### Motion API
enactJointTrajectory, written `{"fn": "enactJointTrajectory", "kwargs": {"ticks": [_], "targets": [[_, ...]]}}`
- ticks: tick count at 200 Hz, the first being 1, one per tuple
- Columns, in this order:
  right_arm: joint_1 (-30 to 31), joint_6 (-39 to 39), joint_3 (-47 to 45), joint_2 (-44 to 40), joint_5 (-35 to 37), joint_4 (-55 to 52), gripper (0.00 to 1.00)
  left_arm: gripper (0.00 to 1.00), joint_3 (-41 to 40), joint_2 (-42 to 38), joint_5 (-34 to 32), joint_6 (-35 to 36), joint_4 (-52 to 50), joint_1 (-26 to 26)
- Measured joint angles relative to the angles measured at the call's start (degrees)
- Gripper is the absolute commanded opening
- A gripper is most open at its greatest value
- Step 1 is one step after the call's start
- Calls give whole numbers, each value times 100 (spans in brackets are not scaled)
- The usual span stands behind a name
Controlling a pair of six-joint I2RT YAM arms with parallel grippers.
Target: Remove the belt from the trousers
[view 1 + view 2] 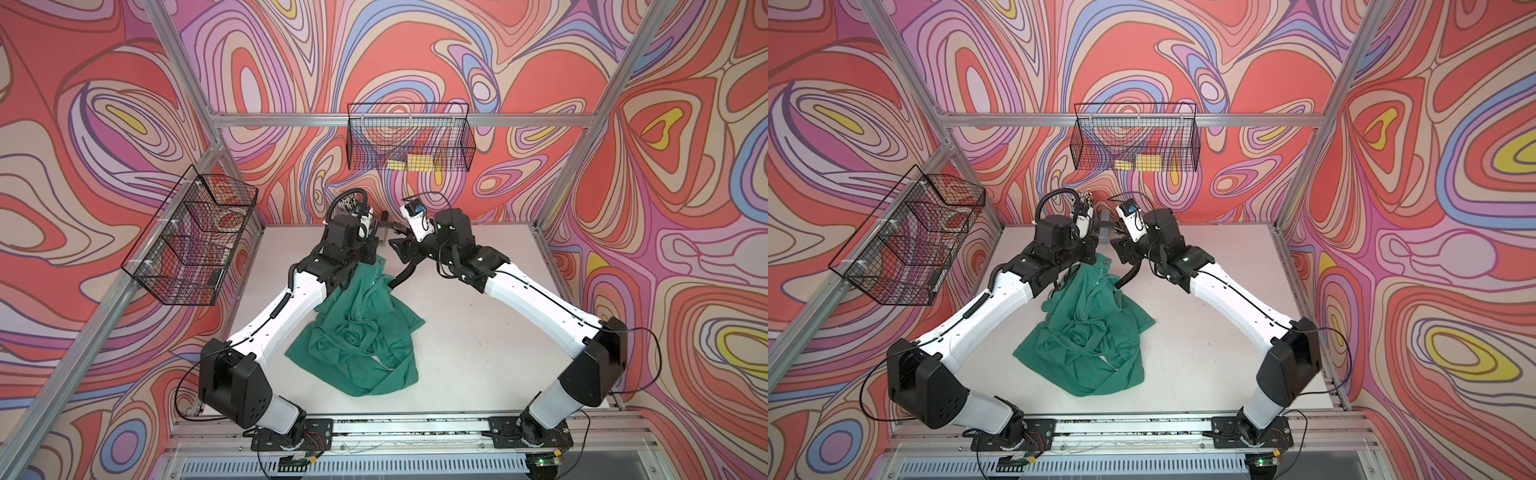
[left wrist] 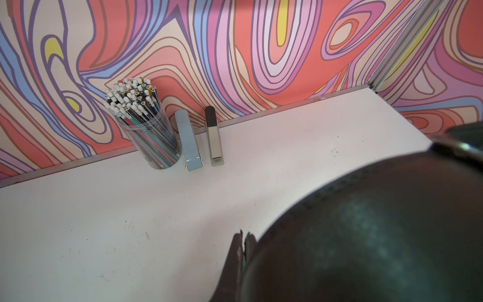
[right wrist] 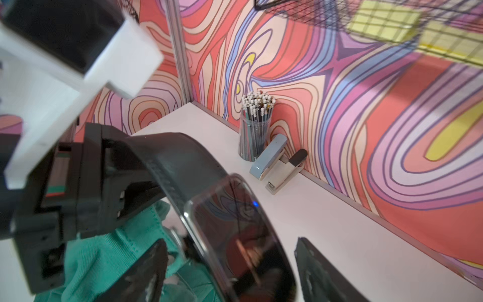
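Observation:
The teal trousers [image 1: 357,332] [image 1: 1088,332] lie crumpled mid-table, and their waist end is lifted toward the back. My left gripper [image 1: 374,251] [image 1: 1096,253] [image 2: 244,245] is shut on that raised cloth; a sliver of teal shows between its fingertips. The black belt [image 3: 183,162] arcs past it, and the glossy buckle end [image 3: 235,230] lies loose between the spread fingers of my right gripper [image 3: 232,272] [image 1: 401,245], which is open. A stretch of belt [image 1: 401,276] [image 1: 1127,276] hangs down to the trousers. In the left wrist view the belt [image 2: 366,235] is a dark blur.
A clear cup of pencils [image 2: 146,125], a blue stapler [image 2: 189,141] and a beige stapler [image 2: 215,138] stand against the back wall, just behind both grippers. Wire baskets hang on the back wall [image 1: 409,137] and the left frame [image 1: 191,237].

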Motion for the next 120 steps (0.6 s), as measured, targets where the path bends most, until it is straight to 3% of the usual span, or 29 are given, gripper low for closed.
{"fn": "enactJointTrajectory", "kwargs": {"ticks": [25,50,72,79,98,107,120], "targets": [[140,-267,767,634,514,-275,69,0,0,0,63,0,-39,7],[153,-367,1349,1062,1150,-413,29,0,-11,-2,157,0,-39,2],[214,-380,1368,1086,1440,-398,0,1,-210,-79,251,-9,138,-31],[247,-321,1325,1082,1495,-350,0,7,-321,-140,254,-28,195,-55],[295,-212,1152,1036,1580,-160,0,41,-656,-328,232,-166,376,-68],[286,-101,1060,1001,1665,-76,0,50,-839,-428,160,-337,470,-57],[214,111,942,925,1755,92,0,55,-1106,-555,94,-651,584,-13]]}}
